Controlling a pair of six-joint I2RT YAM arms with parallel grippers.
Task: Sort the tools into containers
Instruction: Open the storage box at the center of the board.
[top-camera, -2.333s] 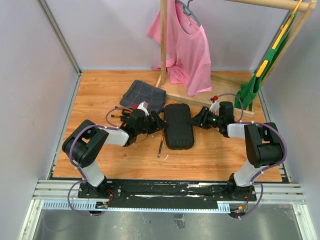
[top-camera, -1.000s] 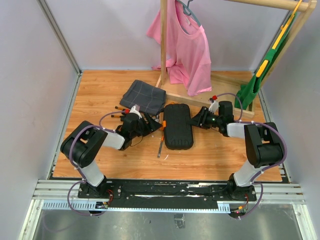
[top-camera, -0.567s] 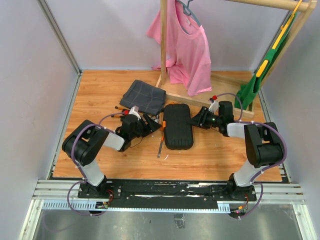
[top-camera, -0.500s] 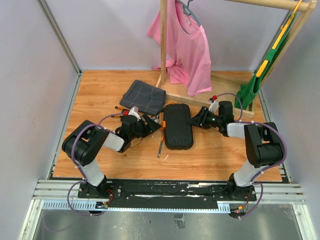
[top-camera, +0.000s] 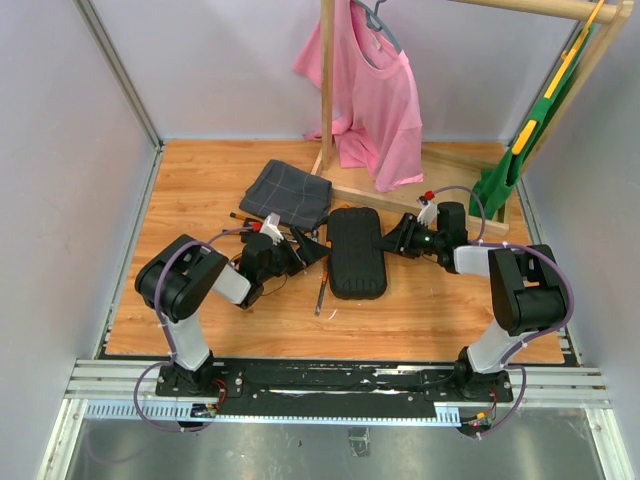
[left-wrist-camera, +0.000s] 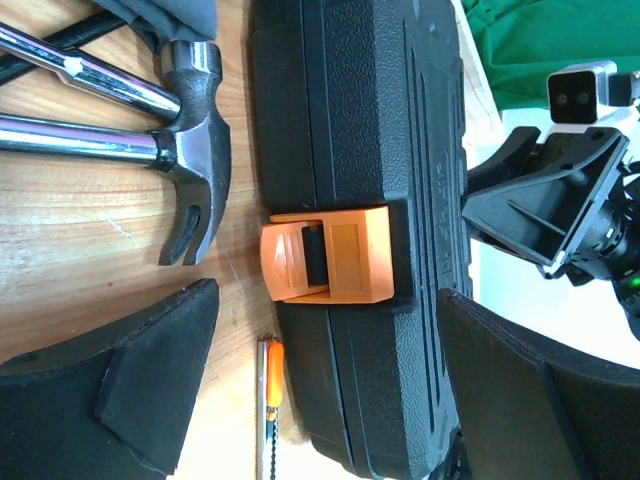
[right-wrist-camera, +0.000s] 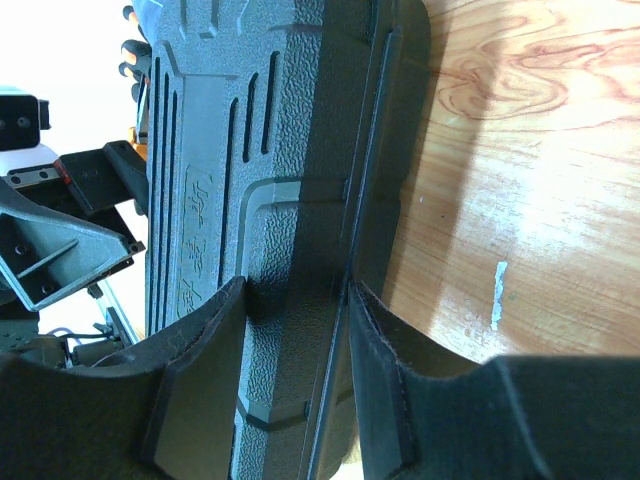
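Left gripper spread wide astride orange clasp — hammer close beside, right gripper clamped on tool case rim

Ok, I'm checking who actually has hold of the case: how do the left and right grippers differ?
Jaws: the left gripper stands wide open, while the right gripper is closed in.
Contact: the left gripper straddles the orange clasp without gripping it; the right gripper pinches the edge of the black tool case.
Shared: both sit low at the case, one on each long side.
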